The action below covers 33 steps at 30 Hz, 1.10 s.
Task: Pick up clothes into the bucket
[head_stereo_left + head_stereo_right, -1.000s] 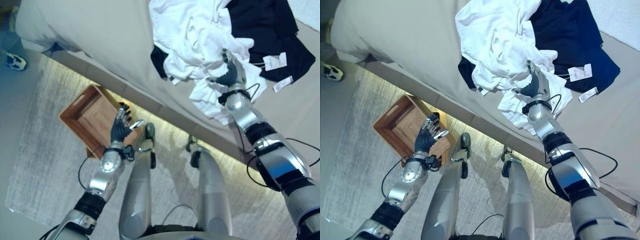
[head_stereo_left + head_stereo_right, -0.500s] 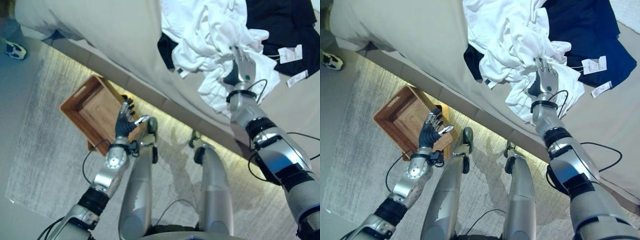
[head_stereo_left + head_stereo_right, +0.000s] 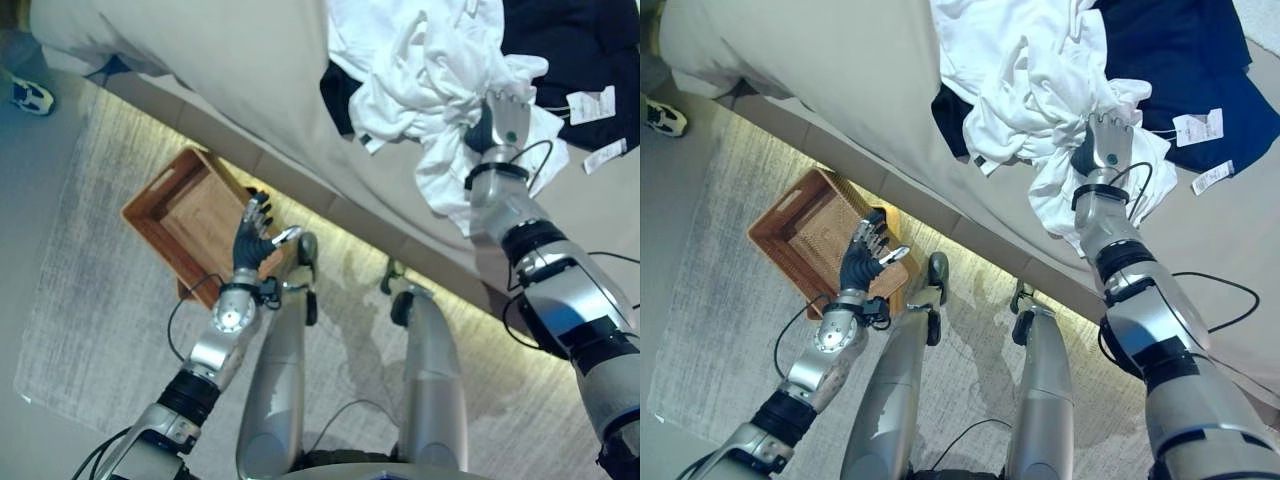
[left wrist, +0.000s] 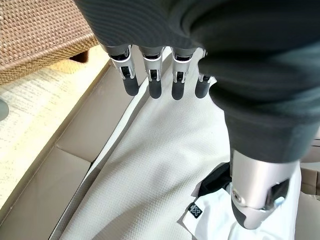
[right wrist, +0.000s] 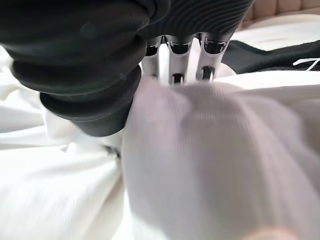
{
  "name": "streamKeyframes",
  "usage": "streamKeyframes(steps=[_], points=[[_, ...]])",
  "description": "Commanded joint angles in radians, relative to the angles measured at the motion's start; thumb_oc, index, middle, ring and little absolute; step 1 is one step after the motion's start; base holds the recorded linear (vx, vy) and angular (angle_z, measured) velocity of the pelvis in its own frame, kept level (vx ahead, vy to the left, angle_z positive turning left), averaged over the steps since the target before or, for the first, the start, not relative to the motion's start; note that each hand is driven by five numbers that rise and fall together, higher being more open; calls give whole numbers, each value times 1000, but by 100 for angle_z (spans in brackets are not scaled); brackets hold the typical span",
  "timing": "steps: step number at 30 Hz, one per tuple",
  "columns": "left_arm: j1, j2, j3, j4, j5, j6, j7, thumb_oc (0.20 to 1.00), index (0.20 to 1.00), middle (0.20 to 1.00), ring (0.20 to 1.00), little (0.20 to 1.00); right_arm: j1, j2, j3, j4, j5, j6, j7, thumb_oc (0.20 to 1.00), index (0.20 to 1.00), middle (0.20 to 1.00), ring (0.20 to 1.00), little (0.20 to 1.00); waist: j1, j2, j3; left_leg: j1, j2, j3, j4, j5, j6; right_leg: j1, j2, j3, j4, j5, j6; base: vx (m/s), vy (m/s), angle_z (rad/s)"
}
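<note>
A broad beige bed (image 3: 230, 60) is heaped with crumpled white clothes (image 3: 420, 70) over dark garments (image 3: 1180, 60). On the floor, a woven rectangular basket (image 3: 180, 215) waits beside the released left hand (image 3: 252, 243). The right hand (image 3: 500, 120) is on white fabric; its grasp cannot be told. Loose folds may be dropped or snagged.

Left arm came in from the lower left, bent a little and reaching up. Left hand (image 3: 253, 243) hung in the air with fingers (image 4: 152, 82) straight and a bit spread, thumb (image 4: 256, 197) out to the side, holding nothing. Right arm came in from the lower right and stretched far up and forward, nearly straight. Right hand (image 3: 1106, 143) lay with its back up and the wrist under its dark cover. Fingers (image 5: 176, 64) of the right hand were in sight on the white cloth, about half curled and closing.
</note>
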Motion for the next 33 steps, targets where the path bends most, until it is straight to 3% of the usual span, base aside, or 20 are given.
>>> streamKeyframes(steps=[1, 4, 5, 6, 7, 10, 17, 21, 33], points=[[13, -30, 6, -42, 57, -47, 12, 1000, 1000, 1000, 1000, 1000, 43, -65, -9, 36, 67, -3, -2, 200, 200, 200, 200, 200, -2, 27, -41, 14, 12, -4, 31, -92, 11, 75, -29, -29, 11, -38, 86, 0, 0, 0], [7, -32, 9, -31, 62, -47, 15, 1000, 1000, 1000, 1000, 1000, 69, -59, -27, 14, 81, -8, -13, 200, 200, 200, 200, 200, -7, 20, -40, 38, 15, -3, 7, -85, 8, 98, -27, -31, -12, -29, 88, -24, 6, 1], [5, -30, 13, -27, 66, -46, 17, 1000, 1000, 1000, 1000, 1000, 81, -60, -32, -3, 82, -9, -12, 200, 200, 200, 200, 200, -11, 17, -40, 39, 16, 3, -14, -50, 15, 99, -28, -42, -37, 6, 78, 0, 0, 0], [10, -31, 17, -26, 69, -46, 20, 1000, 1000, 1000, 1000, 1000, 95, -58, -39, -26, 84, -10, -13, 200, 200, 200, 200, 200, -14, 12, -43, 63, 18, -2, -18, -79, 8, 117, -24, -32, -36, -15, 92, -70, 24, 1], [10, -31, 23, -23, 73, -45, 23, 1000, 1000, 1000, 1000, 1000, 111, -58, -54, -55, 92, -13, -18, 200, 200, 200, 200, 200, -19, 7, -42, 69, 22, 7, -43, -44, 13, 125, -24, -39, -66, 21, 83, 0, 0, 0], [16, -31, 39, -13, 79, -46, 30, 1000, 1000, 1000, 1000, 1000, 166, -58, -92, -155, 100, -24, -22, 200, 200, 200, 200, 200, -29, -5, -40, 122, 27, 12, -90, -31, 10, 170, -20, -41, -108, 42, 90, -16, 8, -8], [39, -37, 68, 8, 93, -42, 23, 1000, 1000, 1000, 1000, 1000, 393, -79, -226, -539, 138, -101, 8, 200, 200, 200, 200, 200, -59, -38, -52, 277, 45, 23, -191, -8, -6, 326, -14, -52, -222, 81, 104, 29, -15, -6], [58, -26, 73, 32, 114, -38, -4, 1000, 1000, 1000, 1000, 1000, 566, -84, -311, -764, 229, -207, 79, 200, 200, 200, 200, 200, -76, -62, -86, 408, 53, 31, -267, 7, -17, 465, -9, -58, -323, 113, 117, 78, -30, -8], [89, 7, 114, 72, 132, -22, -78, 1000, 1000, 1000, 1000, 1000, 669, -164, -351, -987, 448, -320, 313, 200, 200, 200, 200, 200, -91, -100, -193, 638, 71, 73, -382, 21, -34, 704, 25, -63, -503, 152, 131, 77, -19, -11]])
